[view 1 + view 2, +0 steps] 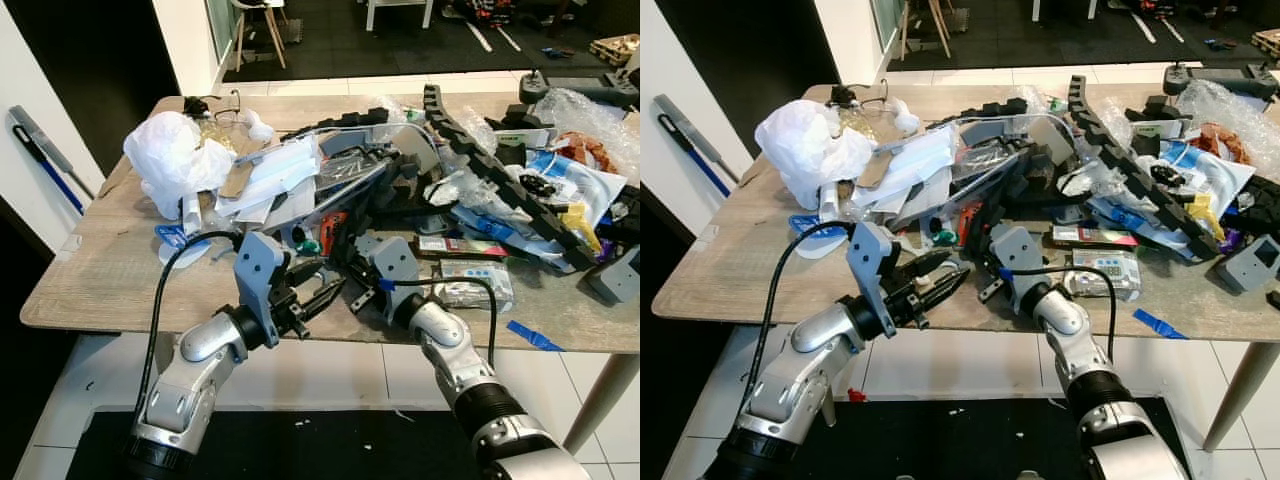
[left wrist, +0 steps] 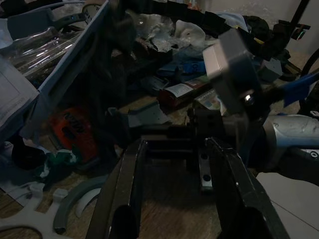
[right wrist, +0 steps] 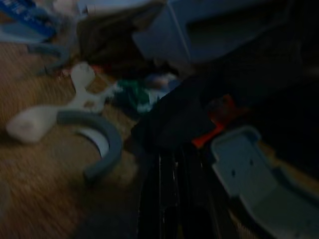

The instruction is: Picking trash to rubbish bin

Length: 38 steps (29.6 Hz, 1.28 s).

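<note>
**On the near edge of a cluttered table, both grippers meet at the litter**

Across the wooden table (image 1: pixel 90 270) lies a heap of trash: a crumpled white plastic bag (image 1: pixel 170 155) at the far left, a long black cable chain (image 1: pixel 500 180) running from the far middle toward the right, black foam pieces (image 1: pixel 345 125), clear wrappers (image 1: pixel 590 115) at the far right, and small flat boxes (image 1: pixel 465 270) near the front edge.

Left gripper (image 1: pixel 322 295) hovers low over the near edge, its two black fingers spread apart, tips pointing right toward the right gripper. Between those spread fingers the left wrist view shows bare tabletop; an orange-red object (image 2: pixel 75 132) and a green scrap (image 2: pixel 57 164) lie beside the fingers, in the pile, not between them.

Right gripper (image 1: pixel 352 272) reaches left into the near side of the heap, just beside the orange-red object. Its wrist view is dark and blurred; its fingers look pressed close together, with a grey curved plastic piece (image 3: pixel 102 144) lying beside them on the wood.

A blue strip (image 1: pixel 533 336) lies at the near right edge.
</note>
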Available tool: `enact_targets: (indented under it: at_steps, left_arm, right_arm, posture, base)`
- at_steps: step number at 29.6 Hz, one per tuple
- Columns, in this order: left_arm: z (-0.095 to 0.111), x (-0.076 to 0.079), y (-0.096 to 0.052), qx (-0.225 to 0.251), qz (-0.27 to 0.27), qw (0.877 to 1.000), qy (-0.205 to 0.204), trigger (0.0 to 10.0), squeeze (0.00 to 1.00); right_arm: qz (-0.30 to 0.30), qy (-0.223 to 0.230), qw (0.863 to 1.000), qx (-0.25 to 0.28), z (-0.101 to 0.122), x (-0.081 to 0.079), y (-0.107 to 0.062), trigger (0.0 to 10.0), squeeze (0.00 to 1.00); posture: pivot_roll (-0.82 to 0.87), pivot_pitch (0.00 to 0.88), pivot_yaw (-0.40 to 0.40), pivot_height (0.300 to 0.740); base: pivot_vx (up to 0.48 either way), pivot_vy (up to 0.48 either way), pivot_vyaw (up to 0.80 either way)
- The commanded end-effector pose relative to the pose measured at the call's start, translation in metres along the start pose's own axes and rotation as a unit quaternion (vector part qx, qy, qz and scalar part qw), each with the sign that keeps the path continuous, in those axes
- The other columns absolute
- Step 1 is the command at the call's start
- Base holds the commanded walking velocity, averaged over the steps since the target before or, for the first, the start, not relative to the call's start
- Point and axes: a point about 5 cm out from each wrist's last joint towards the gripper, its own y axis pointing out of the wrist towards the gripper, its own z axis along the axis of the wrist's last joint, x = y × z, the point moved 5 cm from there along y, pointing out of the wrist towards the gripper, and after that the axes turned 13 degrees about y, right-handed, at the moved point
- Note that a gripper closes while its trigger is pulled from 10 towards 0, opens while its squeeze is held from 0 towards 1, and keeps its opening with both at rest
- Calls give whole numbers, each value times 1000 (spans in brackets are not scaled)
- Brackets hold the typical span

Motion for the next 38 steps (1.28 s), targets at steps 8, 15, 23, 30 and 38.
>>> enact_targets:
  at_steps: [8,15,23,30,38]
  left_arm:
    - [-3,1,-2,-5,-4,1000,3,10000,0]
    - [-3,-4,-3,-1,14,1000,5,10000,0]
    - [-13,-65,-15,-58,224,971,52,10000,0]
    - [-11,-97,-35,-82,339,931,111,10000,0]
    - [-12,-113,-54,-87,420,896,110,10000,0]
  right_arm:
    - [-8,-26,995,93,39,-10,3,0,0]
    - [-36,-37,984,169,81,-9,0,0,0]
    - [-155,-70,966,193,115,25,-17,10000,0]
    - [-218,-111,954,172,113,42,-35,10000,0]
    - [-256,-75,953,140,95,54,-53,10000,0]
  posture:
    - [-30,114,74,740]
    - [-39,118,69,740]
    - [-62,114,70,740]
    - [-60,106,63,740]
    - [-64,103,55,740]
  base:
    - [0,0,0]
    - [0,0,0]
    - [0,0,0]
    - [0,0,0]
    - [0,0,-300]
